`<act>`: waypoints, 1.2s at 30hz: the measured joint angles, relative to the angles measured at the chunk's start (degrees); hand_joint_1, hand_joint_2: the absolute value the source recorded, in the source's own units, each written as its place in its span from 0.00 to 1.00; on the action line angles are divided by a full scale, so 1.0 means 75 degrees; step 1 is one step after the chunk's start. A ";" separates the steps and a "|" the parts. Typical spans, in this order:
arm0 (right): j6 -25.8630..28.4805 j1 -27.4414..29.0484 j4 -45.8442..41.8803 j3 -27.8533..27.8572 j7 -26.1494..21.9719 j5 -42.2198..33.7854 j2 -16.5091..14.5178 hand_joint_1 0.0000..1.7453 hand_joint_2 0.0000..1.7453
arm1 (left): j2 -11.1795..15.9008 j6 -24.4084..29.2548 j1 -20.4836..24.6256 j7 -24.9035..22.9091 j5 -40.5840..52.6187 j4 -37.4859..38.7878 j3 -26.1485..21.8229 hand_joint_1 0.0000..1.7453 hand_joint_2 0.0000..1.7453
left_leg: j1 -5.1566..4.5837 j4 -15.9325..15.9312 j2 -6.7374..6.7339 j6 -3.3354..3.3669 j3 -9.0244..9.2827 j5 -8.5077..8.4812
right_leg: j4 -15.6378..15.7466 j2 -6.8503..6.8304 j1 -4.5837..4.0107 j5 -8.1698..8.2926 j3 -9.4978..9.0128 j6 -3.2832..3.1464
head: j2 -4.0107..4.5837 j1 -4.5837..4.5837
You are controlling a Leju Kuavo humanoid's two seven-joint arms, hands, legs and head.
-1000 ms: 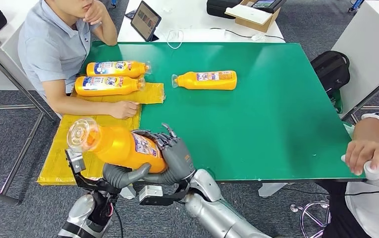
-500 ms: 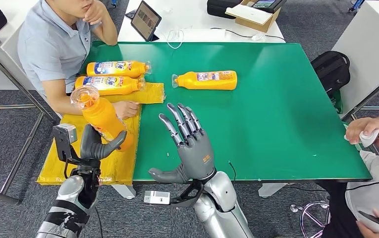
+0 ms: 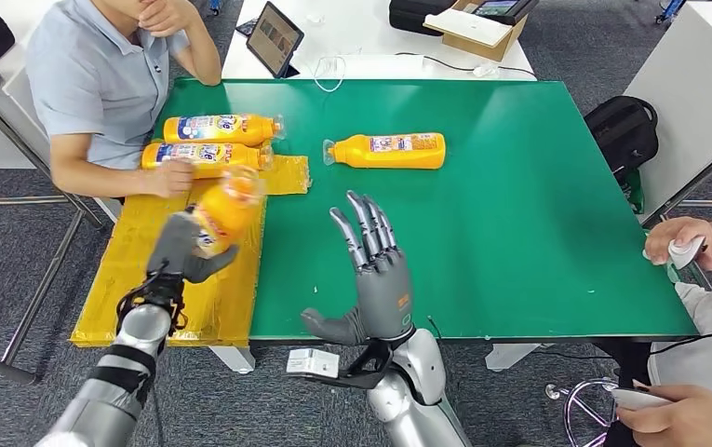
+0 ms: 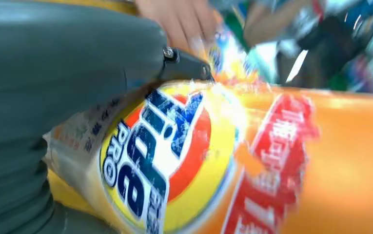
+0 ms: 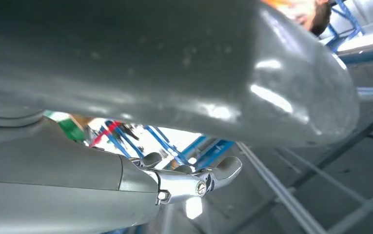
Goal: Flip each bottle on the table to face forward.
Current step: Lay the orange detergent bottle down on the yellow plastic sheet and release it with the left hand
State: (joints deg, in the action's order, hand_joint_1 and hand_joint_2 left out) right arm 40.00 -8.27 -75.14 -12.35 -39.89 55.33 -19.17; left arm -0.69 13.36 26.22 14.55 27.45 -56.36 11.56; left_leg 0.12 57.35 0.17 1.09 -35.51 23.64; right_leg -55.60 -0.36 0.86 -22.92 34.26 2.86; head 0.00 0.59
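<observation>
Over the yellow mat (image 3: 133, 298) at nine o'clock, your left hand (image 3: 180, 250) clamps the orange bottle (image 3: 224, 209), now tipped lower toward the two laid bottles (image 3: 212, 144) than half a second ago. Your right hand (image 3: 378, 279), fingers spread and empty, has drawn back; the placement looks near. One bottle (image 3: 389, 150) waits at twelve o'clock.

We see silver arms (image 3: 417, 391) with black bands, grey robot hands (image 3: 377, 279) with dark fingers (image 3: 363, 228), one marked orange.
</observation>
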 joint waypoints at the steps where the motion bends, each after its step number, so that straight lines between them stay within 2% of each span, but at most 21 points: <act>1: -0.0001 0.0017 0.0000 -0.0009 -0.0003 -0.0117 0.0003 0.00 0.00 | 0.0031 -0.0136 0.0208 -0.0178 0.0403 0.0282 0.0107 1.00 1.00 | 0.0000 0.0000 0.0000 0.0000 0.0000 -0.0001 | 0.0000 0.0000 0.0000 0.0003 0.0001 -0.0003 | 0.0000 0.0000; 6: 0.0000 0.0096 0.0000 -0.0087 -0.0017 -0.0532 0.0022 0.00 0.00 | 0.0213 -0.0817 0.1535 -0.1028 0.2193 0.1899 0.0785 1.00 1.00 | -0.0002 0.0002 -0.0003 0.0000 -0.0002 -0.0001 | -0.0002 0.0003 0.0000 0.0011 0.0003 -0.0010 | 0.0000 0.0000; 12: -0.0001 0.0130 0.0000 -0.0205 -0.0017 -0.0659 0.0047 0.00 0.00 | 0.0348 -0.1078 0.2657 -0.1629 0.3222 0.3313 0.1492 1.00 1.00 | 0.0001 0.0001 -0.0006 0.0000 -0.0002 -0.0001 | -0.0004 0.0004 -0.0005 0.0010 0.0004 -0.0010 | 0.0000 0.0002; 18: -0.0001 0.0131 0.0003 -0.0219 -0.0017 -0.0675 0.0050 0.00 0.00 | 0.0372 -0.1350 0.3060 -0.2274 0.3893 0.4056 0.2038 1.00 1.00 | 0.0001 0.0001 -0.0006 0.0000 -0.0004 -0.0001 | -0.0003 0.0003 -0.0003 0.0009 0.0004 -0.0012 | 0.0000 -0.0001; 26: -0.0003 0.0131 0.0036 -0.0216 -0.0017 -0.0671 0.0050 0.00 0.00 | 0.0378 -0.1525 0.3183 -0.2552 0.3962 0.4429 0.2245 0.84 1.00 | 0.0000 0.0001 -0.0006 0.0000 -0.0004 -0.0002 | -0.0003 0.0003 -0.0003 0.0009 0.0004 -0.0011 | 0.0000 0.0000; 28: -0.0001 0.0131 0.0071 -0.0216 -0.0017 -0.0693 0.0050 0.00 0.00 | 0.0372 -0.1560 0.3202 -0.2582 0.4071 0.4486 0.2274 0.75 1.00 | 0.0001 0.0001 -0.0006 0.0000 -0.0003 -0.0002 | -0.0003 0.0003 -0.0003 0.0009 0.0004 -0.0011 | 0.0000 0.0000; 31: -0.0001 0.0131 0.0129 -0.0216 -0.0017 -0.0725 0.0050 0.00 0.00 | 0.0363 -0.1701 0.3231 -0.2499 0.4193 0.4543 0.2359 0.52 1.00 | 0.0001 0.0001 -0.0006 0.0000 -0.0004 -0.0002 | -0.0003 0.0003 -0.0004 0.0009 0.0004 -0.0011 | 0.0000 0.0001; 35: -0.0002 0.0130 0.0211 -0.0216 -0.0017 -0.0727 0.0050 0.00 0.00 | 0.0324 -0.2013 0.3248 -0.2223 0.4110 0.4595 0.2416 0.03 1.00 | 0.0001 0.0001 -0.0006 0.0000 -0.0004 -0.0001 | -0.0003 0.0003 -0.0003 0.0009 0.0004 -0.0011 | 0.0000 0.0000; 36: -0.0003 0.0129 0.0230 -0.0216 -0.0017 -0.0736 0.0050 0.00 0.00 | 0.0313 -0.2111 0.3251 -0.2131 0.4032 0.4608 0.2419 0.00 1.00 | 0.0001 0.0001 -0.0006 0.0000 -0.0004 -0.0001 | -0.0003 0.0003 -0.0003 0.0009 0.0004 -0.0011 | 0.0000 0.0000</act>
State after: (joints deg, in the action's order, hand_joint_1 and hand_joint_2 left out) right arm 39.98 -7.30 -73.42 -13.97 -40.02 49.82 -18.80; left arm 1.66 -2.48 50.61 -1.43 57.69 -21.80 29.70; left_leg 0.12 57.35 0.13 1.08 -35.55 23.63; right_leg -55.62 -0.34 0.84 -22.85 34.29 2.77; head 0.00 0.59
